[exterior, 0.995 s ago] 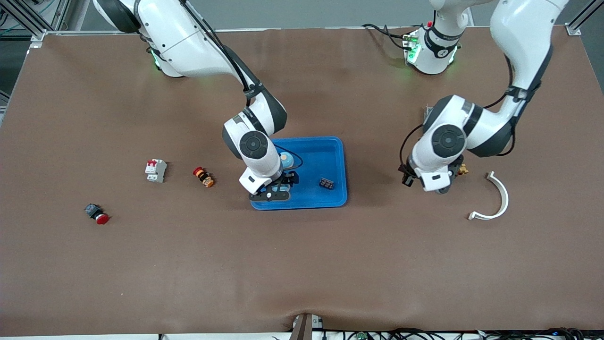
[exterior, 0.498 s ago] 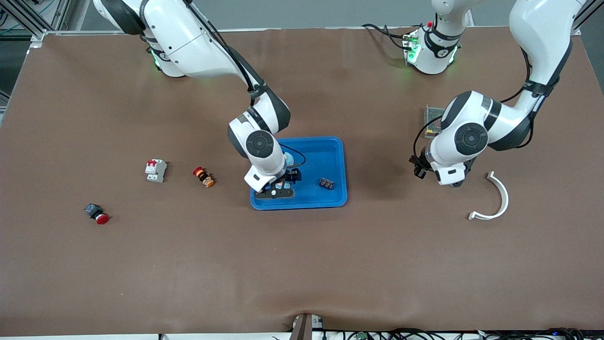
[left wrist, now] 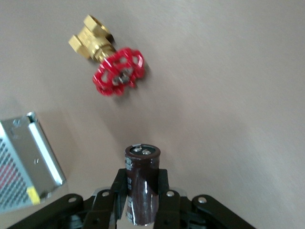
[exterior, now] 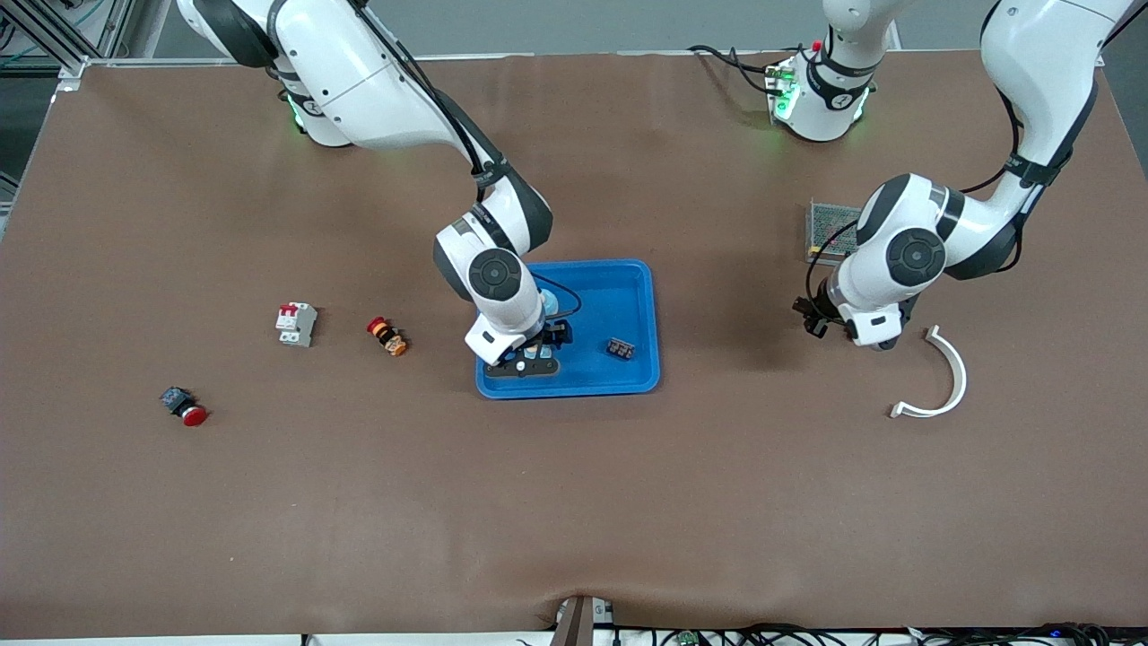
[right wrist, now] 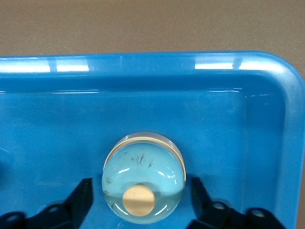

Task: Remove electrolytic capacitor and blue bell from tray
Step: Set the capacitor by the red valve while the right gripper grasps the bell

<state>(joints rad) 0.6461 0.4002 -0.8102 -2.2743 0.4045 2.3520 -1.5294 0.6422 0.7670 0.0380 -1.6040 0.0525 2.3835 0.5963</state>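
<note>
My left gripper (left wrist: pixel 143 200) is clamped on the capacitor (left wrist: pixel 142 183), a dark brown cylinder with a silvery terminal end, up over bare table near a red-handled brass valve (left wrist: pixel 112 64). My right gripper (right wrist: pixel 138 200) sits in the blue tray (right wrist: pixel 267 119), fingers (right wrist: pixel 81 195) spread either side of the pale blue domed bell (right wrist: pixel 143 176) without touching it.

Robotics lab: brown-matted table (exterior: pixel 574 502), aluminium frame rails (exterior: pixel 54 40), scattered electrical parts.
</note>
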